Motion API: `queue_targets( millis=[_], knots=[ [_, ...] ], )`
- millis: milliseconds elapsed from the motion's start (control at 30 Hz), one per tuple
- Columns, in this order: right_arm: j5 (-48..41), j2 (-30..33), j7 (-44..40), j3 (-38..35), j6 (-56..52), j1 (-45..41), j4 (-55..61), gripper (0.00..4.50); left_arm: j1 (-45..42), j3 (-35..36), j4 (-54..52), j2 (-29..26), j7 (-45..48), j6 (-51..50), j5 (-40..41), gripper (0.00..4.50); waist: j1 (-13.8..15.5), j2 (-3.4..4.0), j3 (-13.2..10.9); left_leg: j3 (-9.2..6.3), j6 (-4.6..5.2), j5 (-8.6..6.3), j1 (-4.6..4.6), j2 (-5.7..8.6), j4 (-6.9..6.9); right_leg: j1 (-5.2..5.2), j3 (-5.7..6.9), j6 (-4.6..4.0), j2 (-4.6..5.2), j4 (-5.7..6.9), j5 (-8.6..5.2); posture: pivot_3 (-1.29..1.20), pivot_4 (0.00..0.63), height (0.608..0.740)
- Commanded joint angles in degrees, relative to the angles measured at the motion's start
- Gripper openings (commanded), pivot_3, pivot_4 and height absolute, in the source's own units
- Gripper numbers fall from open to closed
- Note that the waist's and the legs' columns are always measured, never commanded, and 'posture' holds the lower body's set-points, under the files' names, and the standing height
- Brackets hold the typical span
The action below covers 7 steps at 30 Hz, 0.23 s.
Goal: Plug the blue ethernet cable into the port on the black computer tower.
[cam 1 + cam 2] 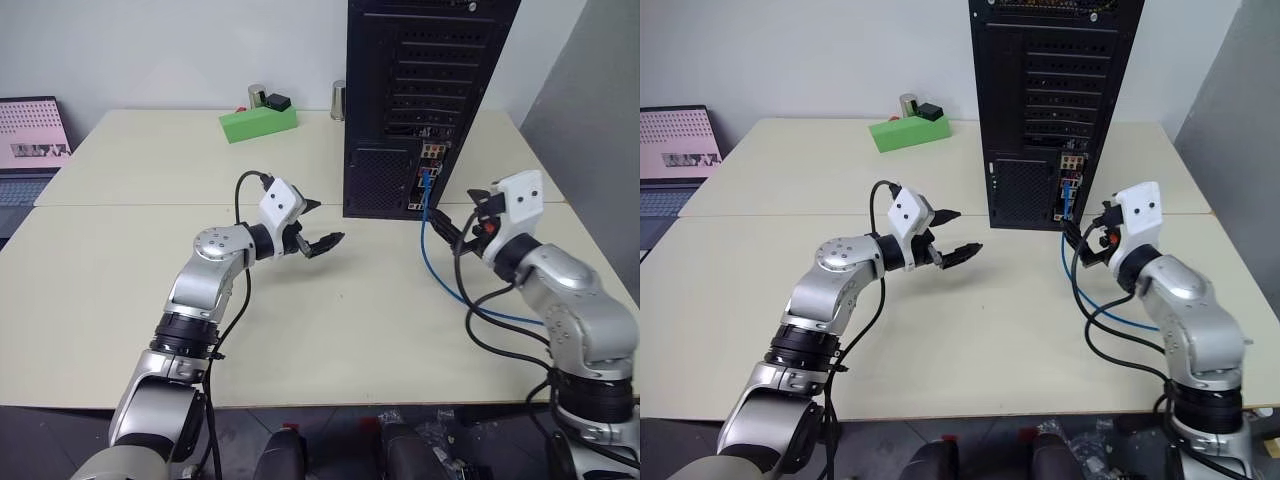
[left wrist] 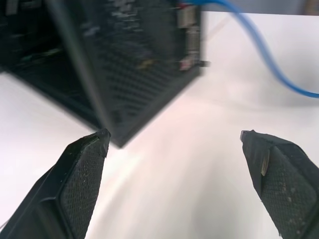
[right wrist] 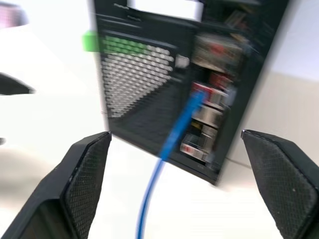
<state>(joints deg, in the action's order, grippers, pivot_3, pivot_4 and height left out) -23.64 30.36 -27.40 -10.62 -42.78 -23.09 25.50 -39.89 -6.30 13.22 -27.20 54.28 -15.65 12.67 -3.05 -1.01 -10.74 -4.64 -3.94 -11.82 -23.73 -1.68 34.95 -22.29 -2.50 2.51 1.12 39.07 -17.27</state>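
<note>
The black computer tower (image 1: 420,80) stands upright at the back of the table, its rear facing me. The blue ethernet cable (image 1: 428,235) runs from the coloured connector strip down onto the table and off to the right. Its plug sits in the port (image 3: 199,93) on that strip. My right gripper (image 1: 462,216) hovers just right of the cable, a short way in front of the tower, with its fingers wide open and nothing held. My left gripper (image 1: 330,221) is open and empty over the table, left of the tower's lower corner.
A green box (image 1: 258,122) with small items on it lies at the back, left of the tower, and a metal can (image 1: 338,100) stands beside the tower. A laptop (image 1: 30,140) sits at the far left. Black robot cables (image 1: 470,300) loop beside my right arm.
</note>
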Motion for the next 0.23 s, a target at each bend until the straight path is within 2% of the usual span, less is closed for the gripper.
queue_targets(
  millis=[33, 233],
  knots=[
    [-4.4, 3.3, -5.3, -3.8, 1.6, 0.6, 2.8, 4.41, -3.2, 2.0, 0.9, -2.6, 6.0, 2.5, 2.2, 4.5, 0.0, 0.0, 0.0, 0.0, 0.0, 0.0, 0.0, 0.0, 0.01, 0.0, 0.0, 0.0, 0.0, 0.0, 0.0, 0.0, 0.15, 0.74],
    [-6.5, 5.3, -7.0, -4.0, 2.0, 0.7, 1.8, 4.41, -4.5, 2.6, 1.1, -5.0, 12.3, 0.7, 5.2, 4.5, 0.0, 0.0, 0.0, 0.01, 0.0, 0.0, -0.01, 0.0, 0.01, 0.0, -0.02, 0.0, 0.0, -0.02, 0.0, 0.0, 0.15, 0.74]
  ],
)
